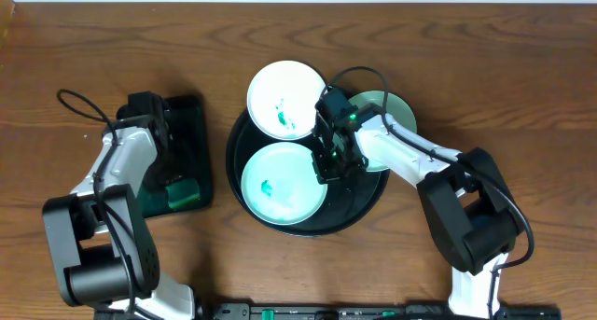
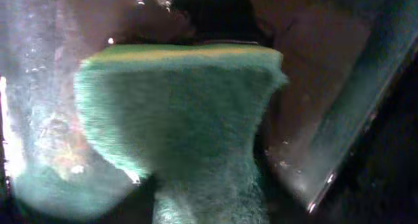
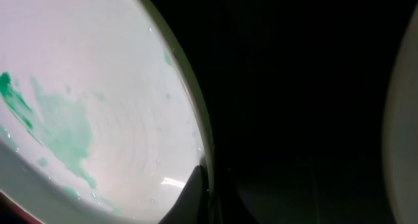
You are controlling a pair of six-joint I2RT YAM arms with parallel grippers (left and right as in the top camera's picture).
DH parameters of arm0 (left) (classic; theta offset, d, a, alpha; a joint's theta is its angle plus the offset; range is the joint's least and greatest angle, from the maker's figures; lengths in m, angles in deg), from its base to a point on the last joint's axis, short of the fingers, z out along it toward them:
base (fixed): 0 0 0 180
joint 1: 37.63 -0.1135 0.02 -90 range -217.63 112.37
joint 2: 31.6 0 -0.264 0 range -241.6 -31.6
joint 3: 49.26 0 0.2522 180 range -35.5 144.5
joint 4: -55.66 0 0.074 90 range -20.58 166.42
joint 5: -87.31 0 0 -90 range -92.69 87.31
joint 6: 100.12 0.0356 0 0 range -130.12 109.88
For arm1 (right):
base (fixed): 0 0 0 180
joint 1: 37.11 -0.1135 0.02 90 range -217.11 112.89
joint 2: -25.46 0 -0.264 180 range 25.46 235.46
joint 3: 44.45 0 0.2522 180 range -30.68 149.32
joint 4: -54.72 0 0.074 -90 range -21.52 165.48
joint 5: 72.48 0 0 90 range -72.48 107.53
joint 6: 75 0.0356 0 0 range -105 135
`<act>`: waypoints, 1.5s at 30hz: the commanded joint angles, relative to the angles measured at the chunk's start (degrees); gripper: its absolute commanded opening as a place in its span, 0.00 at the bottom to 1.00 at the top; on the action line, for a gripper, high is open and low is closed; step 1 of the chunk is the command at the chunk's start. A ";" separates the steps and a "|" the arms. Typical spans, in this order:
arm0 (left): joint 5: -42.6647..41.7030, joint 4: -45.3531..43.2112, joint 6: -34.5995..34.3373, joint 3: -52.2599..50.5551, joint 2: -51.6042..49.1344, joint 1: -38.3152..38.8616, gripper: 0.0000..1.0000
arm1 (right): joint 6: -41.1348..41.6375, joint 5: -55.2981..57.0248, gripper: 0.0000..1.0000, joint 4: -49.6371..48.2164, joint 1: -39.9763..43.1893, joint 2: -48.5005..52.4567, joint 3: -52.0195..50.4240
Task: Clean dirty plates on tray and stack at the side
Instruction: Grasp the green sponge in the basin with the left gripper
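Glistening round teal-smeared plate (image 3: 98, 87), fuzzy sponge (image 2: 176, 119)

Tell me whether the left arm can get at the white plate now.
Likely yes: the left gripper is over the sponge, nothing stands between it and the white plate, and the right gripper is off at that plate's far side.

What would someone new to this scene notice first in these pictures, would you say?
Teal smears stand out on the white plate and the front mint plate, both on the round black tray. The right gripper pinches that front plate's rim, while a green sponge fills the left wrist view.
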 commanded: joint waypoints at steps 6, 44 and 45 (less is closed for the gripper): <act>-0.44 -1.55 0.17 -0.74 -0.20 -0.07 0.07 | -1.38 0.31 0.01 1.57 -1.40 1.18 -0.96; -25.20 1.95 -2.25 1.20 17.57 5.20 0.07 | -1.36 -0.70 0.01 2.12 -1.36 1.18 -0.96; -25.73 1.95 -2.29 1.20 17.55 6.51 0.07 | -1.36 -0.70 0.01 2.12 -1.36 1.18 -0.96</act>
